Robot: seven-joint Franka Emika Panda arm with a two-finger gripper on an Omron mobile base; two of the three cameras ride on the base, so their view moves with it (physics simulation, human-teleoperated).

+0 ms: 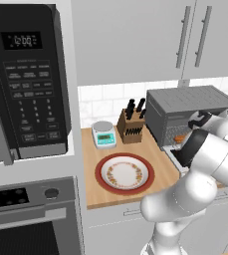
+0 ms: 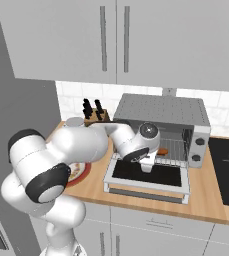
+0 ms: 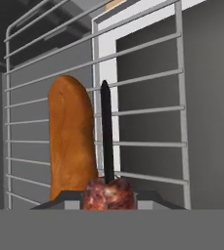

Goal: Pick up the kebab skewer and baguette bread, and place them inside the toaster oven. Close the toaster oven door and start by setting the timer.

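The toaster oven [image 2: 162, 113] stands on the counter with its door [image 2: 147, 174] folded down flat. The golden baguette bread [image 3: 70, 141] lies on the wire rack [image 3: 147, 112] inside; it shows as an orange patch [image 2: 162, 151] in the right base view. My gripper [image 3: 108, 201] reaches into the oven mouth just over the open door [image 2: 146, 163]. It is shut on the kebab skewer [image 3: 106, 132], held at a reddish-brown meat chunk, with the dark stick pointing away over the rack right beside the loaf.
A red-rimmed plate [image 1: 99, 175] sits on the wooden counter left of the oven. A knife block [image 1: 131, 127] and a small scale [image 1: 104, 133] stand behind it. A black microwave [image 1: 26, 74] hangs at far left, a dark cooktop [image 2: 228, 165] lies right of the oven.
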